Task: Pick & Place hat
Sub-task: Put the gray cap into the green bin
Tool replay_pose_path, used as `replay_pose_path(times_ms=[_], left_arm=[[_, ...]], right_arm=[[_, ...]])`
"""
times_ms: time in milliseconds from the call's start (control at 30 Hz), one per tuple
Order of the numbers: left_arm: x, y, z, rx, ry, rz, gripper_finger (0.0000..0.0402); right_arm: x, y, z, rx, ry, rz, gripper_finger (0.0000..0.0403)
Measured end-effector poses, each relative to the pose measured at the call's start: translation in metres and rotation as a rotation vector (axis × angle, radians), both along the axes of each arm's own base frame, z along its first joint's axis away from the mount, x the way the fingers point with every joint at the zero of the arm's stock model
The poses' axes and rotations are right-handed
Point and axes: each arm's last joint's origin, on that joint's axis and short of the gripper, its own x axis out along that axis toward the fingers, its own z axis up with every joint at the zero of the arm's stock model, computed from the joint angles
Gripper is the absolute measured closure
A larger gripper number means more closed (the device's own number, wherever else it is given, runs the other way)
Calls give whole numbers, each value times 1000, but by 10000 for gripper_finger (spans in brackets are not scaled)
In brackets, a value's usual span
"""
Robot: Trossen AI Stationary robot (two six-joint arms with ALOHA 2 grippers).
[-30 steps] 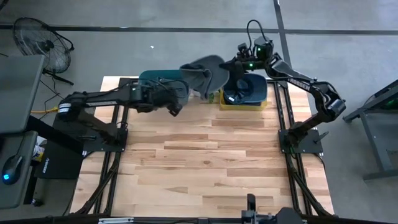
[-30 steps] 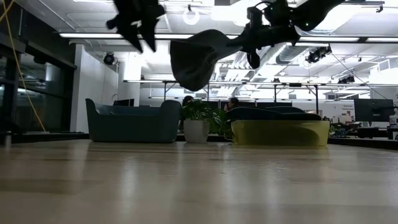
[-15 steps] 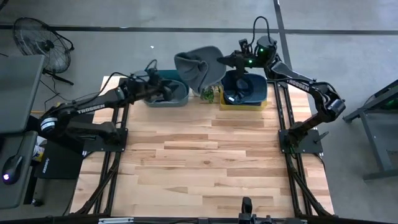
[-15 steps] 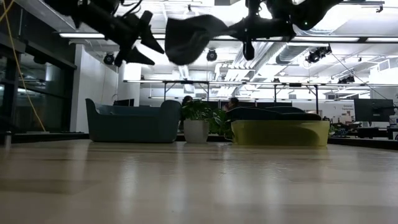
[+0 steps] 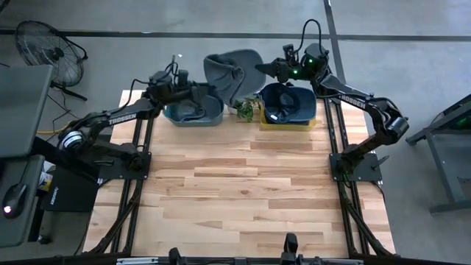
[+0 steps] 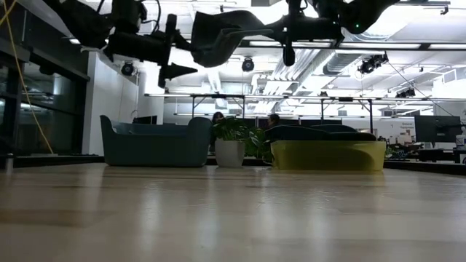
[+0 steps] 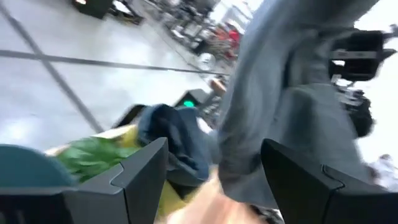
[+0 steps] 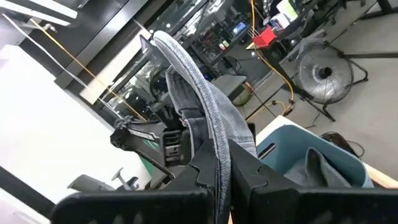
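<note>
Grey hat (image 5: 229, 71) held aloft, stretched sideways, right gripper (image 5: 263, 70)

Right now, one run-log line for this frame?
right gripper: shut on grey hat, held high | left gripper: open, facing hat above blue bin | yellow bin: holds dark hats

Grey hat (image 5: 229, 68); teal bin (image 5: 194, 112); yellow bin (image 5: 288, 122).
</note>
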Motion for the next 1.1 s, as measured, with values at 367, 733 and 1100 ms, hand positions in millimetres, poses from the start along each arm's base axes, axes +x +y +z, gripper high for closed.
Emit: replay_pose_path(times_ms=[367,733,1100], left_arm=[[5,3,7,7,-141,-60,147],[4,2,18,20,-245,-53,147],[3,2,20,6,-276,-24,168]], right_arm=[[0,0,0,-13,1,-26,398],[15,14,-1,-30,7,-50,398],[19,17,0,-37,3,-111,398]])
